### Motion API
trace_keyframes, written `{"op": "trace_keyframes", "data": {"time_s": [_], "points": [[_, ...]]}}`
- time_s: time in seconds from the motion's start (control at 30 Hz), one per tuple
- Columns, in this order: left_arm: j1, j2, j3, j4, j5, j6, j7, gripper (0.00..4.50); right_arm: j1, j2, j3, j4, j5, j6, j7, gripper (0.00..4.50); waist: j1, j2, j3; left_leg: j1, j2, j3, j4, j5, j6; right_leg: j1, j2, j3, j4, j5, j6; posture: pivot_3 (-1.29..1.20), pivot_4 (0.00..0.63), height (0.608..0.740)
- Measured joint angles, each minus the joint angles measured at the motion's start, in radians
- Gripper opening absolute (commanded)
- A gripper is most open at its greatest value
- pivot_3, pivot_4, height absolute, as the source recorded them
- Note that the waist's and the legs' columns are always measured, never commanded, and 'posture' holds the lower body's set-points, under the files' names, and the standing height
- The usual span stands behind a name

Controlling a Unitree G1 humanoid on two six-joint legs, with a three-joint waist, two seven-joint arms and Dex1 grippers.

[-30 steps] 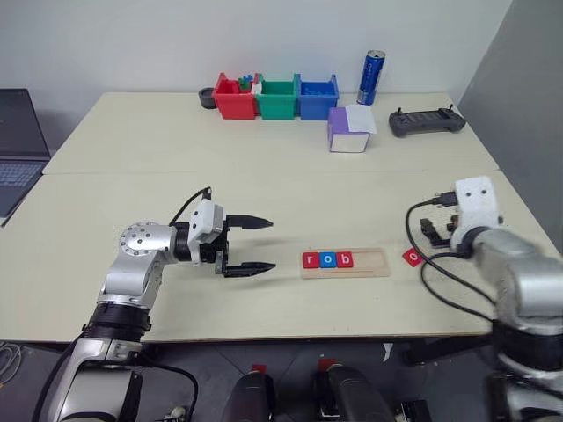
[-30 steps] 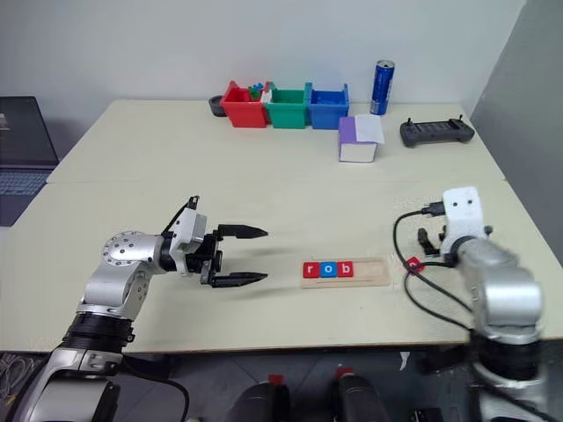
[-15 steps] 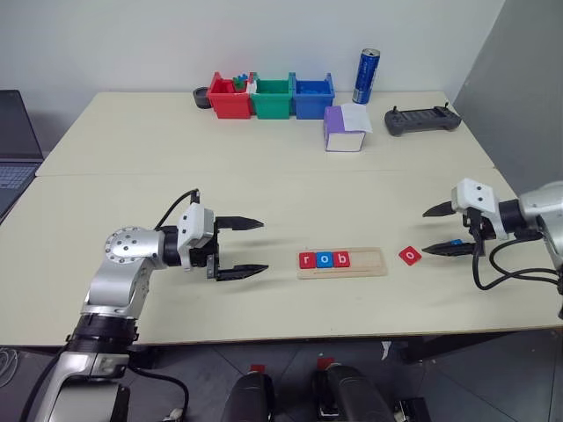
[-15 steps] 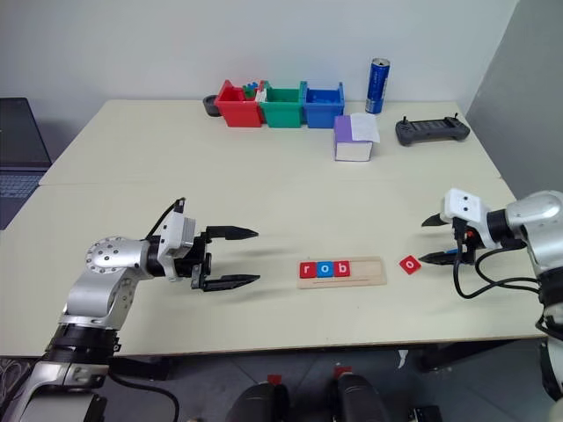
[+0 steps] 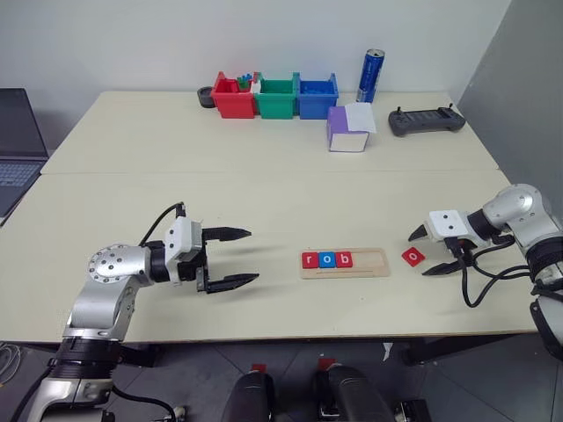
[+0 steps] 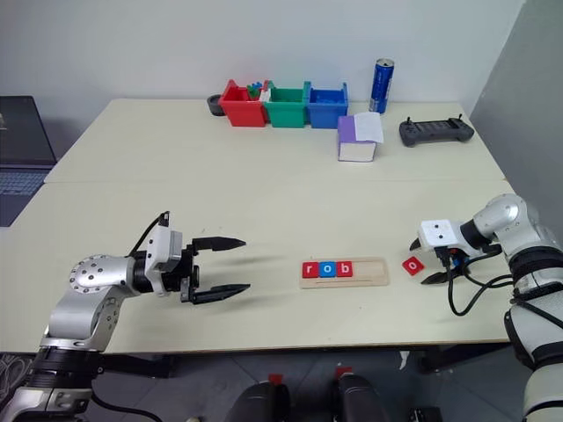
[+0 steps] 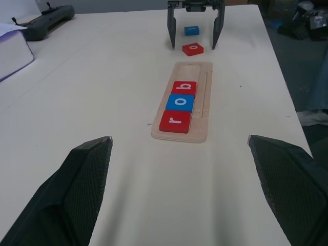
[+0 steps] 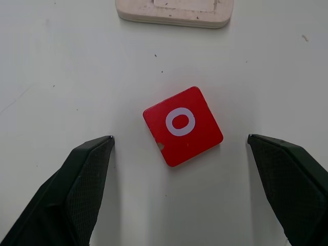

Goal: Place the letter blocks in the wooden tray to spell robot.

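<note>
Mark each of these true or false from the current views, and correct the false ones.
1. The wooden tray holds three letter blocks reading r, o, b. True.
2. The red o block already sits in the tray. False: it lies on the table just past the tray's end.
3. The right gripper is clamped on the red o block. False: its fingers stand open, one to each side of the block, not touching it.
4. The left gripper is open and holds nothing. True.
5. A blue block lies beyond the red o block. True.
</note>
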Motion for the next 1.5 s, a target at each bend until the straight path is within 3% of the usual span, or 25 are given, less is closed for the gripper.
{"op": "trace_keyframes", "data": {"time_s": [0.27,0.37,0.6,0.63,0.8,0.93,1.1,1.17,1.33,1.5], "points": [[0.015,0.008,0.005,0.001,-0.008,-0.012,-0.009,4.50,-0.017,0.010,0.013,0.035,-0.004,-0.026,0.001,4.46,0.001,0.000,0.000,0.001,0.000,0.000,0.000,0.000,0.000,0.001,0.000,0.000,0.000,0.000,0.000,0.00,0.150,0.740],[0.011,0.010,0.005,0.001,-0.009,-0.011,-0.020,4.50,-0.019,0.016,0.009,0.039,-0.007,-0.030,0.003,3.91,0.000,0.000,0.000,0.001,0.000,0.000,0.000,0.000,0.000,0.001,0.000,0.000,0.001,0.000,0.000,0.00,0.150,0.740],[-0.012,0.010,0.004,0.001,-0.009,-0.007,-0.020,4.50,-0.019,0.025,-0.003,0.052,-0.015,-0.031,0.004,1.64,-0.004,0.000,0.000,0.002,0.000,0.001,0.001,0.000,0.000,0.001,0.000,0.001,0.002,0.000,0.000,0.00,0.150,0.740],[-0.013,0.010,0.003,0.001,-0.009,-0.006,-0.020,4.50,-0.019,0.025,-0.004,0.052,-0.015,-0.031,0.004,1.47,-0.004,0.000,0.000,0.002,0.000,0.001,0.001,0.000,0.000,0.001,0.000,0.001,0.002,0.000,0.000,0.00,0.150,0.740],[-0.031,0.010,-0.004,0.003,-0.008,-0.005,-0.021,4.50,-0.018,0.024,-0.006,0.049,-0.013,-0.014,0.006,1.47,-0.004,0.000,0.000,0.002,0.000,0.001,0.001,0.000,0.000,0.001,0.000,0.001,0.002,0.000,0.000,0.00,0.150,0.740],[-0.035,0.010,-0.005,0.015,-0.008,-0.005,-0.024,4.50,0.001,0.005,-0.004,-0.062,0.063,0.141,0.009,1.47,-0.003,0.001,0.000,0.002,0.000,0.001,0.001,0.000,-0.001,0.001,0.000,0.001,0.002,0.000,0.000,0.00,0.150,0.740],[-0.034,0.016,-0.013,0.022,-0.008,-0.007,-0.039,4.50,0.133,-0.173,-0.029,-0.562,0.288,0.485,0.018,1.47,0.010,0.002,0.001,0.000,0.000,0.000,0.000,0.000,-0.001,0.000,0.000,-0.001,0.001,0.000,0.000,0.00,0.150,0.740],[-0.030,0.017,-0.023,0.026,-0.002,-0.013,-0.047,4.50,0.179,-0.189,-0.063,-0.748,0.323,0.634,0.015,1.47,0.009,0.003,0.001,0.000,0.001,0.000,0.000,0.000,-0.001,0.000,0.000,-0.001,0.001,0.000,0.000,0.00,0.150,0.740],[-0.029,-0.003,-0.048,0.033,0.009,-0.026,-0.051,4.50,0.229,-0.124,-0.066,-1.033,0.324,0.879,-0.069,1.47,0.009,0.003,0.001,0.000,0.001,-0.001,0.001,0.000,-0.001,0.000,0.000,-0.001,0.002,0.000,0.000,0.00,0.150,0.740],[-0.037,-0.013,-0.066,0.068,0.026,-0.053,-0.064,4.50,0.231,-0.062,-0.050,-1.103,0.227,0.948,-0.160,1.47,0.019,0.003,0.001,-0.001,0.001,0.000,0.001,0.000,-0.001,-0.001,0.000,-0.001,0.001,0.000,0.000,0.00,0.150,0.740]]}}
